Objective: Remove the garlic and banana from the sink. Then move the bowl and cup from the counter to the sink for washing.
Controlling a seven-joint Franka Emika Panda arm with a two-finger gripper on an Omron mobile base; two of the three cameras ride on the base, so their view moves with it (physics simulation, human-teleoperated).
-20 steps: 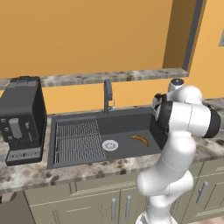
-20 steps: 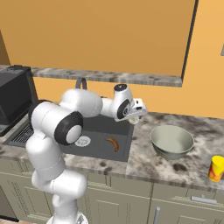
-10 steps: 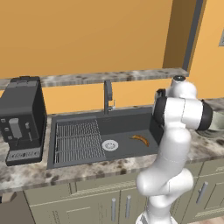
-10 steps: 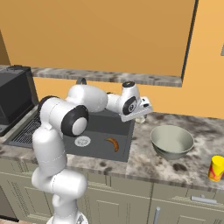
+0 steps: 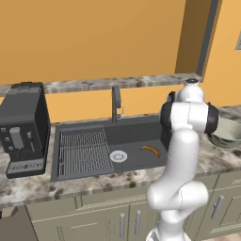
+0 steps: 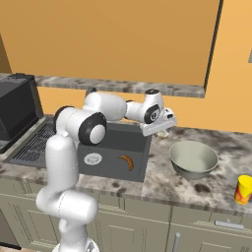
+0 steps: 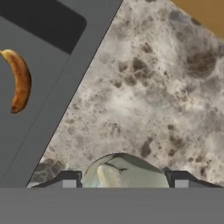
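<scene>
Hand view first: the garlic sits right between the two dark finger tips, a pale bulb filling the gap, so the gripper is clamped on the garlic with its jaws held wide by the bulb. Beneath the hand lies speckled stone counter, and off to the hand's upper left in this view the grey rim of the sink cuts diagonally across, with the banana lying curved on the basin floor, well apart from the fingers. Over to the right base view: the gripper hangs above the counter just past the sink's right edge, a pale lump showing under the hand. The sink lies just beside and below the hand on its left, the banana down in the basin near the round drain. On the hand's other side, the bowl rests upright on the counter, near but not touching the gripper, and beyond the bowl, well away, stands the yellow cup by the picture's edge. Left base view now: the arm's white body hides the hand; the banana lies on the sink floor just left of the arm, and the bowl peeks out on the arm's right.
</scene>
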